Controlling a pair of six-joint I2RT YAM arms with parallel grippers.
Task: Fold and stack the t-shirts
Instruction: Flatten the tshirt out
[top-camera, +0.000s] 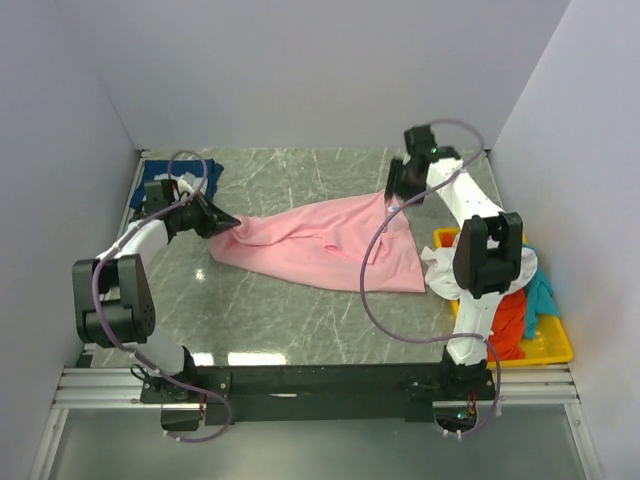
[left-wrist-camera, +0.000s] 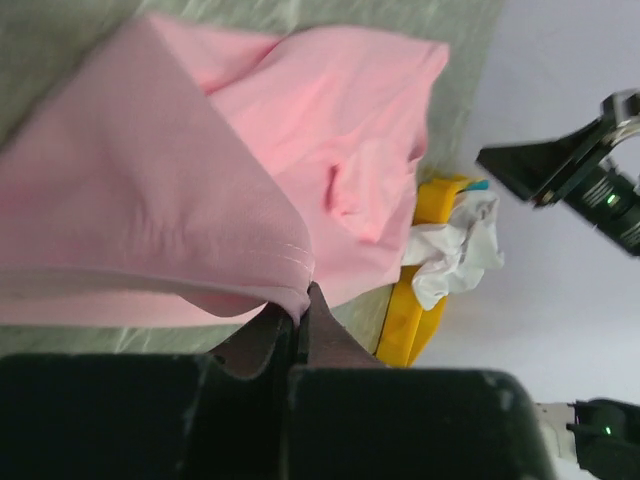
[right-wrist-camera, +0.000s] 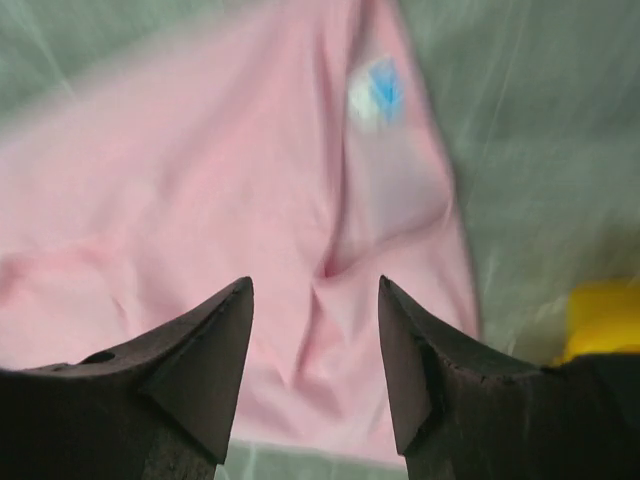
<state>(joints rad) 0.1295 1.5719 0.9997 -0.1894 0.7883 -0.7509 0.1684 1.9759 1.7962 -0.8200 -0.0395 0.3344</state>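
Note:
A large light-pink t-shirt lies rumpled across the middle of the table. My left gripper is shut on its left edge, the hem pinched between the jaws. At the shirt's far right corner my right gripper hangs just above the cloth, open and holding nothing; the pink shirt fills its wrist view under the spread gripper. A navy t-shirt lies at the back left. White, orange-red and teal t-shirts are heaped in the tray.
The yellow tray sits at the right front, its edge also in the left wrist view. White walls close in the table on three sides. The right arm's purple cable loops over the pink shirt.

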